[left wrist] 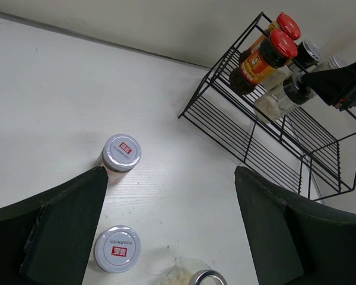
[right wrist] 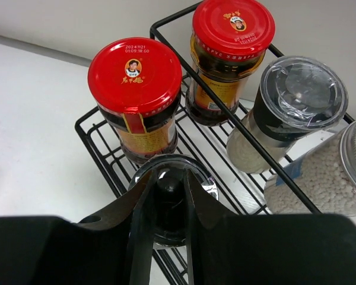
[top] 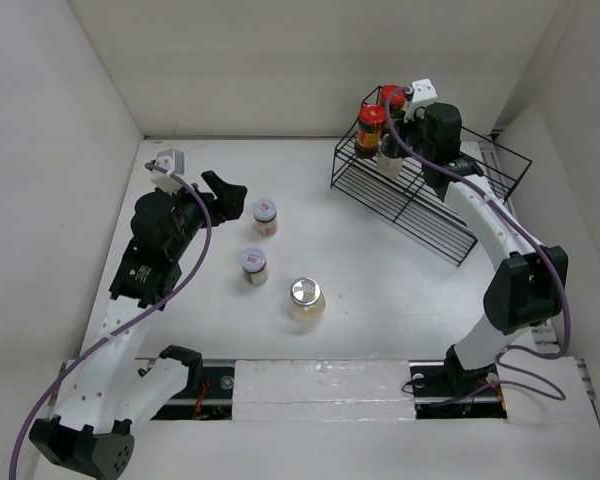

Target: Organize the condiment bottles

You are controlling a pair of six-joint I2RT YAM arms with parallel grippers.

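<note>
My right gripper [right wrist: 169, 193] is shut on the black cap of a clear bottle [right wrist: 172, 237], held in the front of the black wire rack [right wrist: 101, 148] beside a red-capped jar [right wrist: 134, 74]. Behind stand a second red-capped jar [right wrist: 232, 27], a clear-lidded grinder bottle [right wrist: 299, 92] and a jar of pale grains [right wrist: 332, 178]. My left gripper [left wrist: 171, 178] is open and empty above the table. Two white-capped jars [left wrist: 121, 152] [left wrist: 117, 248] and a wider silver-lidded jar [left wrist: 207, 278] stand below it. In the top view these jars [top: 266, 212] [top: 253, 265] [top: 306, 297] are right of the left gripper [top: 228, 190].
The rack [top: 430, 200] stands at the back right against the wall, its long lower shelf [top: 450, 225] bare. White walls close in the table on the left, back and right. The right arm [top: 500, 240] reaches over the rack's right end.
</note>
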